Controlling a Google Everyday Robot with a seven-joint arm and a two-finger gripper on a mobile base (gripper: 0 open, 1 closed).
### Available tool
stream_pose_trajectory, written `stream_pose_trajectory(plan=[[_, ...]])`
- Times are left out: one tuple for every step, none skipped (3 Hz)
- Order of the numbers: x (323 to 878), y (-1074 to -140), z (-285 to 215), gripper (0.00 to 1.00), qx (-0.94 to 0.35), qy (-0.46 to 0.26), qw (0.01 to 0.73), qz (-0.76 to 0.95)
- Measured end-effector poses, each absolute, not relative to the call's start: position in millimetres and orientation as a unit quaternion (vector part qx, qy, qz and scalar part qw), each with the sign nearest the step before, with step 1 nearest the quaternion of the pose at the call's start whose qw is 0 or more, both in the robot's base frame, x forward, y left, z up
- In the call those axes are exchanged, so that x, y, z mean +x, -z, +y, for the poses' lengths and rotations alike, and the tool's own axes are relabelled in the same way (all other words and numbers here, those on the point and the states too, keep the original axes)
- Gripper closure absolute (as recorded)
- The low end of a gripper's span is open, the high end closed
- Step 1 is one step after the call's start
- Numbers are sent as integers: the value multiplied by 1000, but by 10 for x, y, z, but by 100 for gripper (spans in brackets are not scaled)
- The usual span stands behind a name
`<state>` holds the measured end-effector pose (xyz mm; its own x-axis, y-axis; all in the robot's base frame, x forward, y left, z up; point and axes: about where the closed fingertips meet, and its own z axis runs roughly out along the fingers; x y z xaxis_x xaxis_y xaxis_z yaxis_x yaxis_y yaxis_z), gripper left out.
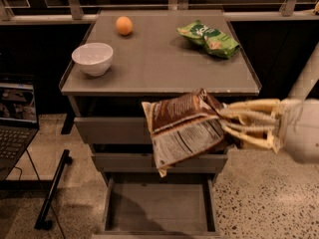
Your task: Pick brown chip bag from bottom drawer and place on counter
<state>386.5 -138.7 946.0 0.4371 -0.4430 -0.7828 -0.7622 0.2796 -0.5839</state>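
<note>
1. The crinkly dark brown chip bag (183,128), its white label panel facing out, hung in mid-air just below the front edge of the flat grey counter (164,66).
2. The cream-fingered gripper (224,125) reached in from the right, clamped on the bag's right edge.
3. Behind the bag were two upper grey drawers (112,131); beneath it, the deep grey bottom drawer (159,210) stood open.
4. The counter carried a white bowl (92,59), a round orange fruit (124,25) and a green chip bag (208,38).
</note>
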Motion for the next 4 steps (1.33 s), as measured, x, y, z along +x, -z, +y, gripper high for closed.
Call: stream_pose_trajectory(plan=[[4111, -9970, -1224, 100, -586, -107, 627, 502], [4112, -9970, -1217, 100, -586, -108, 627, 502], [4227, -10071, -1324, 100, -580, -100, 640, 494], [4483, -10286, -1499, 100, -588, -99, 643, 480]])
